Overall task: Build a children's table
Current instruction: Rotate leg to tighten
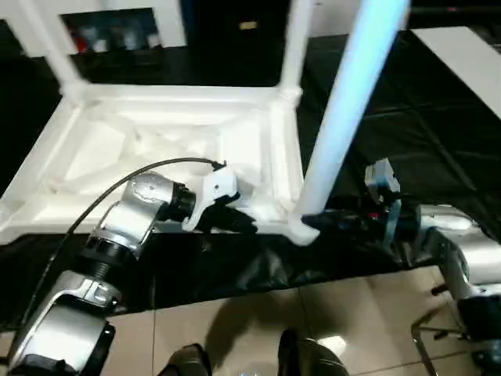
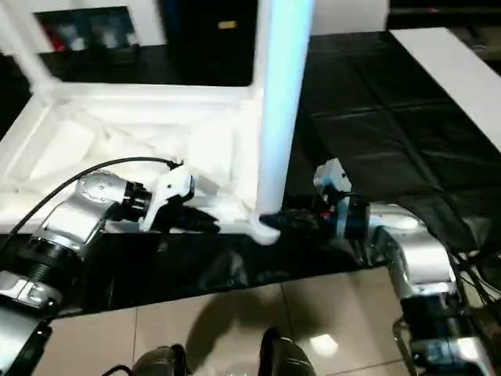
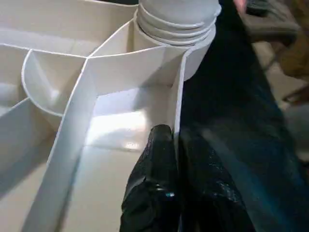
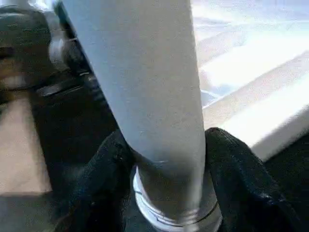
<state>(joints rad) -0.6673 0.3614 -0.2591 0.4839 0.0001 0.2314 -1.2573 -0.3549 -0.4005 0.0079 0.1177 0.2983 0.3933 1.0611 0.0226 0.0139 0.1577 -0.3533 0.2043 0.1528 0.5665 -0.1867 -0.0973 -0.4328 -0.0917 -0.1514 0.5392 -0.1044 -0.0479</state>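
Right hand point(image 2: 291, 221) grips a leg point(image 2: 280, 110) at the upturned table top's point(image 2: 117, 141) corner.

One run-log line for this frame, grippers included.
left gripper: shut on table top rim | right gripper: shut on leg base at near corner socket | far legs: fitted

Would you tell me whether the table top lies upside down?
Upside down: the table top shows its ribbed underside, and legs rise from corner sockets.
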